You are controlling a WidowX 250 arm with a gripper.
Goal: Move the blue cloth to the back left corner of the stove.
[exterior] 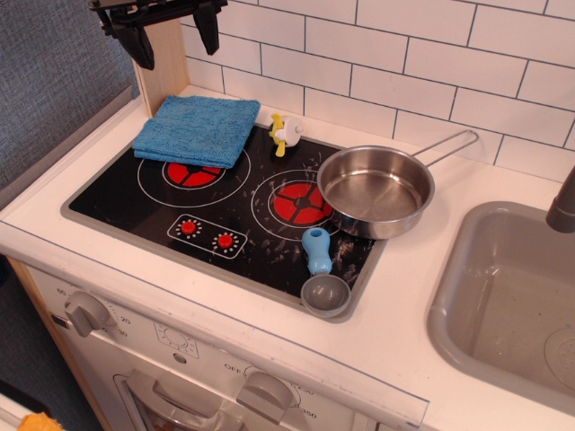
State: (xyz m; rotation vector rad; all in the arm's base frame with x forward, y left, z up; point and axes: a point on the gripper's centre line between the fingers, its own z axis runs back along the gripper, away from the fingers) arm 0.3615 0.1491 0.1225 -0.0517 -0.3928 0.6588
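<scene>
The blue cloth lies flat and folded on the back left corner of the black stove, covering part of the left red burner and the grey rim. My gripper hangs high above the cloth at the top edge of the view. Its two black fingers point down, spread apart and empty, well clear of the cloth.
A steel pan sits on the stove's back right, its handle pointing toward the tiled wall. A small yellow and white toy stands behind the burners. A blue-handled grey scoop lies at the front right rim. A grey sink is at the right.
</scene>
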